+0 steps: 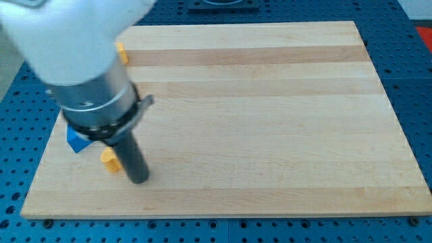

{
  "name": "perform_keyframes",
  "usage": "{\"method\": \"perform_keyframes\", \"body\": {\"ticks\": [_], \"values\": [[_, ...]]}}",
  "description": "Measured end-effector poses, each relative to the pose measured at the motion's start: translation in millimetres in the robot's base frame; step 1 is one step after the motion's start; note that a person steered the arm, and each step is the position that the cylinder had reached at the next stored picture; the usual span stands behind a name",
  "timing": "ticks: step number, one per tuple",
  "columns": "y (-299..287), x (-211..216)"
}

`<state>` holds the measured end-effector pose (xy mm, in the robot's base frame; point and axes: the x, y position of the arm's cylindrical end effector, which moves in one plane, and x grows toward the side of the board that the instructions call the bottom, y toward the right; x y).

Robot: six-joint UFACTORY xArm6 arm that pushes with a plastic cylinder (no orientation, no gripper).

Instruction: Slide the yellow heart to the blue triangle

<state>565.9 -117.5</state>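
We see the yellow heart [110, 159] lying near the lower-left corner of the wooden board [270, 121], only partly visible, so its shape is hard to confirm. My tip [138, 181] rests on the board just beside it, with the yellow block at about ten o'clock from the tip and apparently touching the rod's side. The blue triangle [77, 140] sits at about ten o'clock from the yellow block, close to it; whether the two touch we cannot tell, since the arm covers most of the blue one. There are no jaws on this arm: it ends in a plain dark rod that grasps nothing.

The rod stands nearly upright, leaning slightly, and rises into a grey cylinder and a large white housing [67, 34] that fills the view's top left. Another yellow block [121, 52] peeks out beside the housing near the board's top-left edge, at twelve o'clock from the tip, well apart.
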Motion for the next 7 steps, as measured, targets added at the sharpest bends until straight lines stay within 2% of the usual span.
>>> {"method": "perform_keyframes", "body": {"ticks": [1,2,7], "values": [[33,-18],[29,-27],[-42,-27]]}}
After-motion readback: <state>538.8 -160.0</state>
